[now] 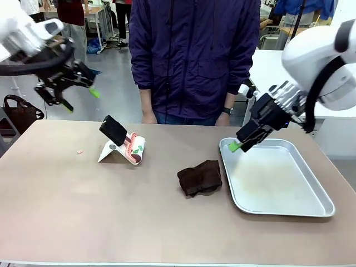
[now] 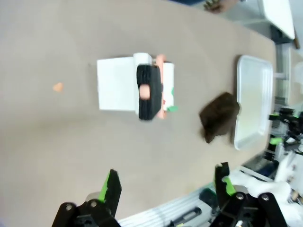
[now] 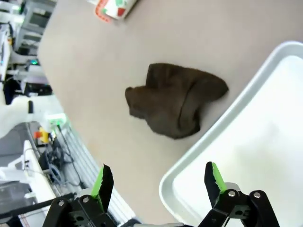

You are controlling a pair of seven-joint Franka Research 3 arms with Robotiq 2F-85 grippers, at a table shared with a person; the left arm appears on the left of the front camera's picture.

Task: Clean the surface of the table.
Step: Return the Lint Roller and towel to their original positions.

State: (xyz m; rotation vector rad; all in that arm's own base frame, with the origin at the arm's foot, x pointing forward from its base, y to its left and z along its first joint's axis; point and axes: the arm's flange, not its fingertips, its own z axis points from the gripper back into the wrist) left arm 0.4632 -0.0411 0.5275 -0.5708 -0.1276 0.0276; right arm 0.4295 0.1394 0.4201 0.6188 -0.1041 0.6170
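A wide brown table [image 1: 67, 211] spans the foreground; on it lie a crumpled dark brown cloth [image 1: 199, 178], a white stand holding a black block [image 1: 122, 146], and a silver tray [image 1: 322, 208]; the left gripper [image 1: 79, 98] hangs high with jaws spread, empty; the right gripper [image 1: 239, 146] hovers over the tray's near corner, jaws apart, empty; reaching for the cloth, it risks clipping the tray rim, since the two nearly touch.

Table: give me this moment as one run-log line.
table: brown cloth beside metal tray, untouched | left end effector: open, raised | right end effector: open, over tray
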